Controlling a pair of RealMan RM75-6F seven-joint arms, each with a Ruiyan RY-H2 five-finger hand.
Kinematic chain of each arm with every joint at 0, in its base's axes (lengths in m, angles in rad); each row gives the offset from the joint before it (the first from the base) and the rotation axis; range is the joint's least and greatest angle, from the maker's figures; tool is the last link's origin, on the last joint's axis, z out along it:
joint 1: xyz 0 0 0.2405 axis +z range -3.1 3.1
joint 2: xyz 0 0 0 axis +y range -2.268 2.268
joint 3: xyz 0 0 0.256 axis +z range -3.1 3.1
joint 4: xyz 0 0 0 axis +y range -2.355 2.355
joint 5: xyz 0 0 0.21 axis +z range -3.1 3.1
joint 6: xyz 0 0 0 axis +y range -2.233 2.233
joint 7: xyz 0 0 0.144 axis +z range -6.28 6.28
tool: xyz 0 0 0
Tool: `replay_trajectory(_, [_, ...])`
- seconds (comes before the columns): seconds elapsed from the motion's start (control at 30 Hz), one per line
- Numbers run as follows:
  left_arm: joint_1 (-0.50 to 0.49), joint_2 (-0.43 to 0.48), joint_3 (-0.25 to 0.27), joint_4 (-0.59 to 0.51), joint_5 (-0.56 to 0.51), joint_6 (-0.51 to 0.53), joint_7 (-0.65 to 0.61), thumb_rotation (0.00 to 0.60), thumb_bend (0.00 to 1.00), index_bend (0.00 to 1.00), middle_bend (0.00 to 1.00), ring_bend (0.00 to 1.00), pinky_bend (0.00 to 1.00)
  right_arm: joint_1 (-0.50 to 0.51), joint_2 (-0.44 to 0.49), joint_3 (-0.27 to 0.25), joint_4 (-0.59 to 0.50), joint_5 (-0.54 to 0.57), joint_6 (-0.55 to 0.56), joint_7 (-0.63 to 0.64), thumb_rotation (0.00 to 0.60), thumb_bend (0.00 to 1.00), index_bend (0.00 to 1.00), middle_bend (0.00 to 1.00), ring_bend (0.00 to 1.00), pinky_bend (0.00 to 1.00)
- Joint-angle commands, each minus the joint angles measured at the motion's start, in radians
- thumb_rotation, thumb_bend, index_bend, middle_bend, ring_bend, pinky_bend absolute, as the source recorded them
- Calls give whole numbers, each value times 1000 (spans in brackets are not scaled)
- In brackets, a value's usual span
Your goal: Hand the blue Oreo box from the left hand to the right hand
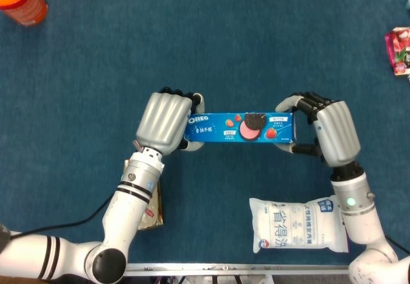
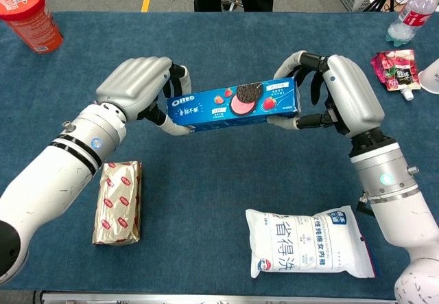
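Note:
The blue Oreo box (image 1: 240, 127) (image 2: 233, 105) hangs level above the blue table, between both hands. My left hand (image 1: 163, 120) (image 2: 137, 84) grips its left end, fingers curled over the top edge. At the box's right end, my right hand (image 1: 333, 130) (image 2: 346, 95) has its fingers wrapped over the top and its thumb pressed underneath. Both hands hold the box at once. The box ends are in view between the fingers and thumbs.
A white pack of disposable underwear lies under the right forearm. A gold and red packet (image 2: 120, 201) lies by the left forearm. An orange can (image 2: 27, 16) stands far left, with a pink pouch (image 2: 392, 67) and a bottle (image 2: 411, 16) far right.

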Motion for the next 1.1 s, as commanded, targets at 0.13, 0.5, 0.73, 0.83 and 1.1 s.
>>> replay_trajectory(0.13, [0, 10, 1, -3, 1, -7, -3, 600, 125, 440, 379, 421, 377, 0, -2, 3, 5, -3, 10, 6, 600, 123, 712, 692, 735, 706])
replay_trajectory(0.5, [13, 44, 5, -18, 6, 1, -13, 600, 60, 425, 350, 381, 375, -3, 6, 3, 2, -3, 20, 8, 600, 143, 731, 704, 745, 710])
replay_trajectory(0.73, [24, 73, 5, -16, -15, 5, -11, 600, 46, 375, 241, 265, 351, -7, 20, -4, -14, -9, 25, 7, 600, 150, 731, 704, 745, 710])
replay_trajectory(0.83, [27, 79, 3, -12, -24, 3, -15, 600, 41, 284, 164, 211, 328, -7, 23, -6, -20, -10, 26, 7, 600, 154, 731, 704, 745, 710])
replay_trajectory(1.1, [20, 78, -1, 6, -34, -8, -15, 600, 41, 119, 51, 161, 317, -10, 36, -4, -40, -8, 28, 10, 600, 157, 731, 704, 745, 710])
